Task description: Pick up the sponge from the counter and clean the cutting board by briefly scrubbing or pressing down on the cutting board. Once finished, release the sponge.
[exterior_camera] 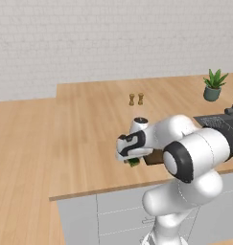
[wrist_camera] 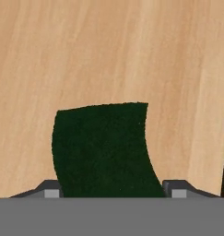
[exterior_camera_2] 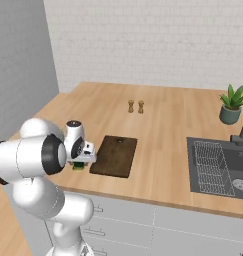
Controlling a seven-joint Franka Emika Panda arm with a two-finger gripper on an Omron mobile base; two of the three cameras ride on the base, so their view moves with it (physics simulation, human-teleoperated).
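Near the front edge of the light-tan wood-grain counter (exterior_camera_2: pixel 163 125), the small dark-green rectangular sponge (wrist_camera: pixel 102 150) sits between the two dark fingertips (wrist_camera: pixel 50 190) of the white arm's gripper (wrist_camera: pixel 111 191) — pinched at both sides, as far as the hand view shows. From the right base view, the flat dark-brown wooden cutting board (exterior_camera_2: pixel 114 155) lies just beside it at three o'clock — apart from the sponge.
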